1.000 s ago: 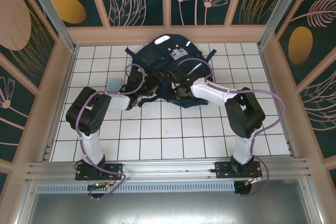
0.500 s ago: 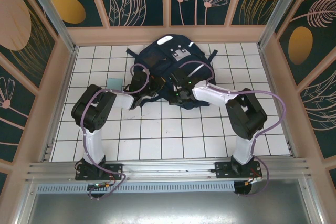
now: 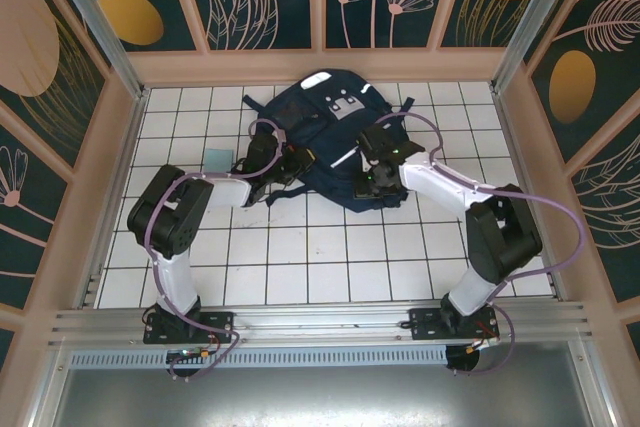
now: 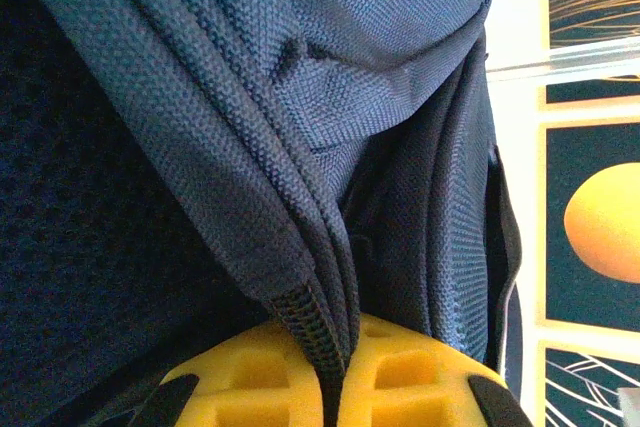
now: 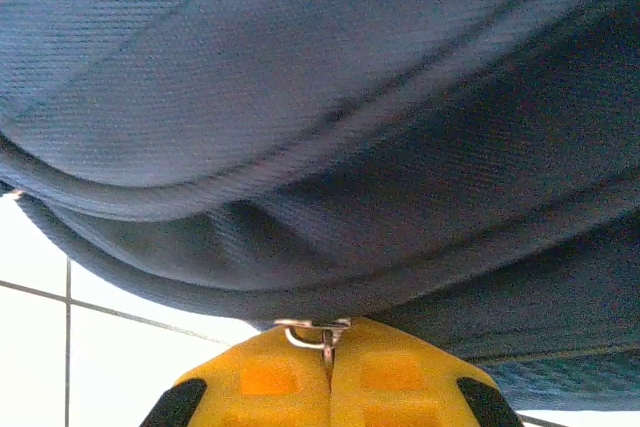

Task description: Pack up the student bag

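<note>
**Student bag (image 3: 322, 127) held at both sides, long axis running away from the arm bases.**
Left gripper (image 4: 335, 382) is clamped on a zipper edge (image 4: 308, 309) at the bag's left edge. The bag lies far-centre. Right gripper (image 5: 328, 362) is closed on a metal zipper pull (image 5: 312, 332) at the near-right edge.

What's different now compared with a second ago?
The left gripper closed on the bag's zipper edge. The right gripper, still shut on a zipper pull, travelled right along the bag, its elbow swinging outward. The bag and the small blue card stayed roughly in place.
</note>
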